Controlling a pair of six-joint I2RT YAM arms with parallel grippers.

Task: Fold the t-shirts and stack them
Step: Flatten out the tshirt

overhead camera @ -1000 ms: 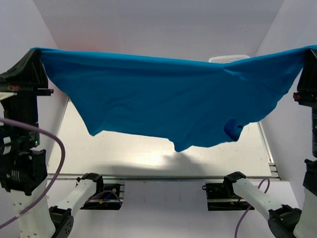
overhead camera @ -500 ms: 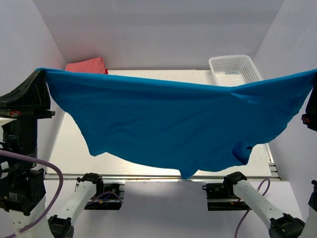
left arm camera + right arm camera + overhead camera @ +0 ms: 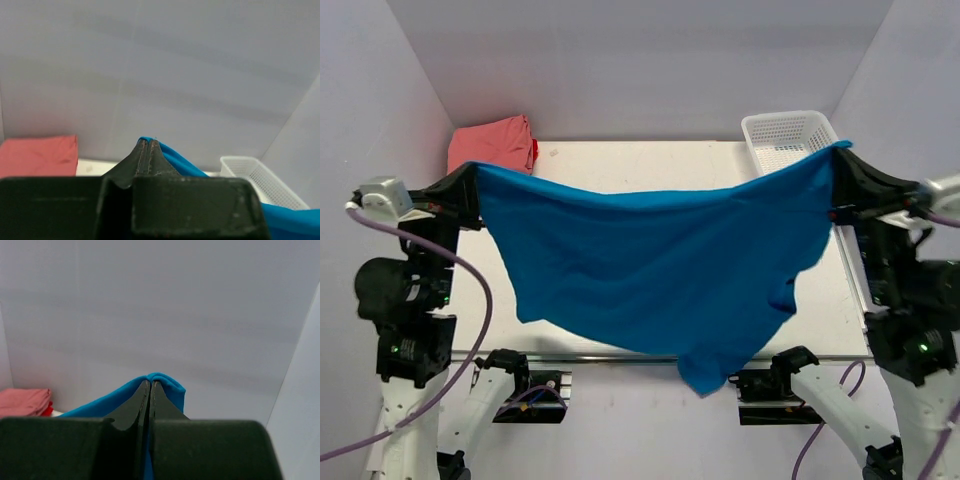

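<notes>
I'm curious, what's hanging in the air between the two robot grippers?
The blue t-shirt, stretched from the left gripper to the right gripper; the top view shows it.

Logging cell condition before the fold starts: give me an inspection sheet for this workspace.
Surface: white table, no spills seen.
Job's things: blue shirt hangs spread between both arms, sagging mid-span; folded pink stack at the far left corner.
Clutter: mesh basket far right, partly hidden by the shirt.
Grippers: left gripper and right gripper, jaws shut on shirt corners.
Cables: purple cable loops beside the left arm; another near the right base.
Surroundings: plain white walls.
</notes>
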